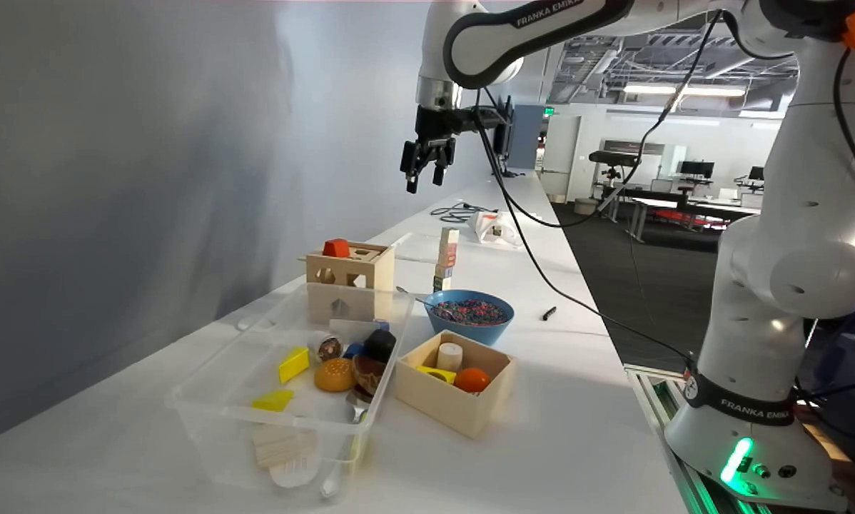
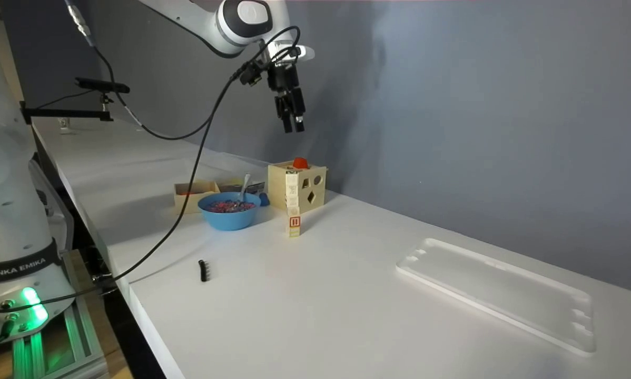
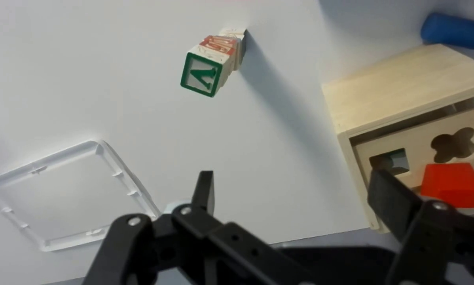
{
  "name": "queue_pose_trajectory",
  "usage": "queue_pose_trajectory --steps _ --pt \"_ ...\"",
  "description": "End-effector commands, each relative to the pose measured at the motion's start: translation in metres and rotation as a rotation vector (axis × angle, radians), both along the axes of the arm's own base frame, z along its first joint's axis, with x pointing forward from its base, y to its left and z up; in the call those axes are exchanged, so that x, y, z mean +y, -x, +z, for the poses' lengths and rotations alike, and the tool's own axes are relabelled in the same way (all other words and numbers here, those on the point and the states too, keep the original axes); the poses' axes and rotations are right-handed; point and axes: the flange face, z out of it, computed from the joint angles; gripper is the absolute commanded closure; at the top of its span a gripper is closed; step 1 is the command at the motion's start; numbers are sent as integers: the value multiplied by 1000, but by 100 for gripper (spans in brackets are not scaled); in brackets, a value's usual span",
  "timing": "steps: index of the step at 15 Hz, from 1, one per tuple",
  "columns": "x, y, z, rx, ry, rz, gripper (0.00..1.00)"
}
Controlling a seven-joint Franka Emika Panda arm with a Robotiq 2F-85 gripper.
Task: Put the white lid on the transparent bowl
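The white lid (image 2: 494, 295) is a large flat rectangle with a raised rim, lying on the table near the wall. It also shows at the left of the wrist view (image 3: 63, 198) and partly, behind the wooden box, in an exterior view (image 1: 420, 246). I cannot make out a small round transparent bowl in any view. A large clear rectangular bin (image 1: 206, 414) holding several toys and utensils stands on the table. My gripper (image 1: 425, 178) is open and empty, high above the table around the wooden box; it also shows in an exterior view (image 2: 293, 129) and the wrist view (image 3: 292, 178).
A wooden shape box (image 1: 383, 275) with a red block on top stands by the wall. Nearby are a tall block stack (image 2: 293, 205), a blue bowl with red contents (image 2: 228, 217) and a low wooden box (image 1: 434, 400). A black object (image 2: 204, 270) lies near the table edge.
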Motion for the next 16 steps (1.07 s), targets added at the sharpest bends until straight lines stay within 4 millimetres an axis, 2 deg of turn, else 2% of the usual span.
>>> queue_pose_trajectory --steps 1,6,8,10,12,13,14,16 --pt "-13 -10 -1 11 -46 -26 0" --pt "-95 -24 -12 28 -116 135 0" --pt "-132 -25 -15 32 -141 203 0" --pt "-160 -25 -17 61 -164 296 0" --pt "-199 -20 -27 111 -170 384 0" --pt "-217 -21 -33 134 -156 368 0" --pt "-185 -12 -27 103 -148 335 0" --pt "-197 -10 -34 113 -149 328 0"
